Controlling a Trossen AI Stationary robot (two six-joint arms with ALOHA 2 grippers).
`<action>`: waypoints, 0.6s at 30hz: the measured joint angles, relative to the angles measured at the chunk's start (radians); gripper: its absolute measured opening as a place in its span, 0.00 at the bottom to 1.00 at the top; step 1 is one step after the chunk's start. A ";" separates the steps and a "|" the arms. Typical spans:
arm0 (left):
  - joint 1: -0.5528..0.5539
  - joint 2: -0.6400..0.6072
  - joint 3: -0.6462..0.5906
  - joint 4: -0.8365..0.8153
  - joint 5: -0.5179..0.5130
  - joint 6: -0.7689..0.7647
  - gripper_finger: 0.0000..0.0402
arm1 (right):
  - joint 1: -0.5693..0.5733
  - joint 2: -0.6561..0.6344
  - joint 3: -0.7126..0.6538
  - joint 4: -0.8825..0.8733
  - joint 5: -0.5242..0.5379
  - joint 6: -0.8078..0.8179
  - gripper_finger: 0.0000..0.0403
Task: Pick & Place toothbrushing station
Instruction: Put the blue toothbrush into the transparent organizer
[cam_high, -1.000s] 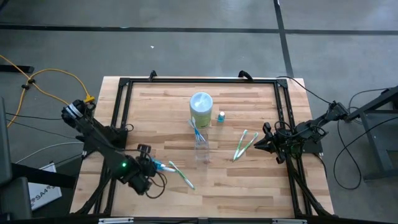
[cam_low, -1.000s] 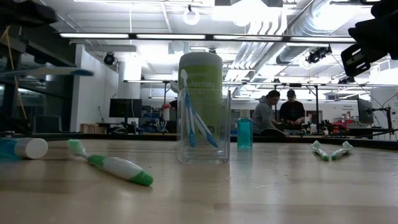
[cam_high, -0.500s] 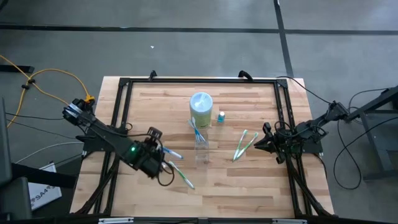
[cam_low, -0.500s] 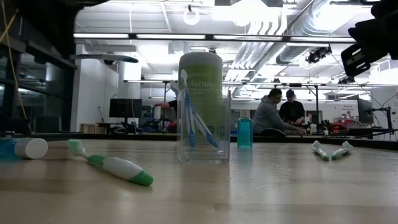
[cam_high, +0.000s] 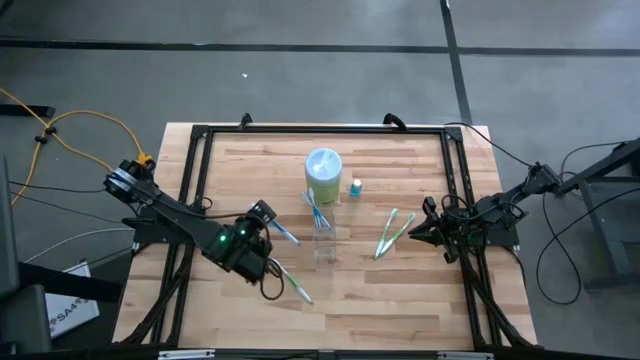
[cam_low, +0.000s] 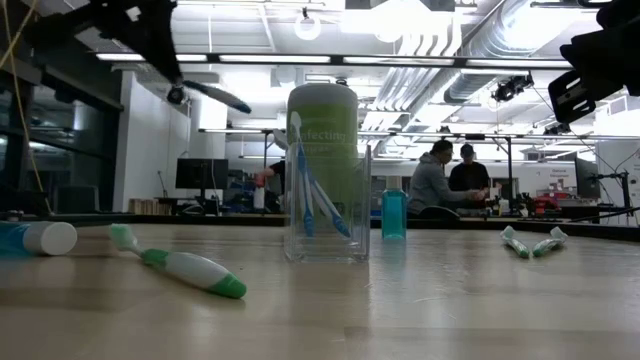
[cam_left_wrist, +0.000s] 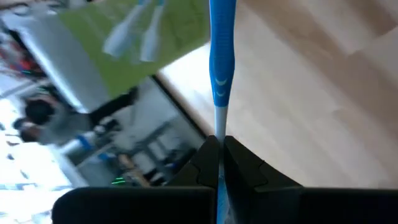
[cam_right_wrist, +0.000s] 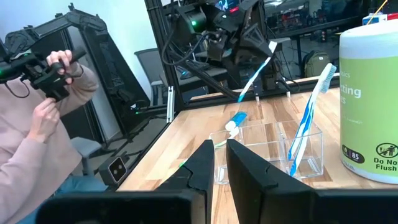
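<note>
A: Start with the biggest thing. What's on the table (cam_high: 400, 290)?

B: In the high view, the green-and-white canister (cam_high: 323, 175) stands at upper centre. Just below it is the clear tumbler (cam_high: 322, 235), with blue-and-white brushes (cam_low: 312, 190) leaning inside. In the low view the tumbler sits dead centre, in front of the canister.

A: And the arms?

B: The left gripper (cam_high: 268, 222) is at centre left in the high view, just left of the tumbler, clenched on a blue toothbrush (cam_left_wrist: 221, 68) by its neck. The right gripper (cam_high: 418, 230) waits at the right edge of the table; its fingers look pressed together on nothing.

A: What could go wrong?

B: The brush is held by its neck, so I judge it could swivel in the grip. It is also carried at a slant, and a slanted entry could catch the tumbler's rim. The tumbler looks light, so a knock might tip it or shove it against the canister.

A: Anything else in the way?

B: The brushes already inside could block the newcomer. A green-handled toothbrush (cam_high: 293, 283) lies at lower centre left, a toothpaste tube (cam_low: 35, 238) at far left in the low view, two green brushes (cam_high: 392, 232) to the tumbler's right, and a small tube (cam_high: 355, 187) beside the canister.
</note>
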 joint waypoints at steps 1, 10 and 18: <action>0.000 0.000 0.000 0.014 -0.018 0.025 0.01 | 0.000 0.000 0.000 0.000 0.000 0.000 0.09; 0.008 0.000 0.000 0.135 -0.258 0.249 0.01 | 0.000 0.000 0.000 0.000 0.000 0.000 0.09; 0.064 0.024 0.000 0.288 -0.395 0.527 0.01 | 0.000 0.000 0.000 0.000 0.000 0.000 0.09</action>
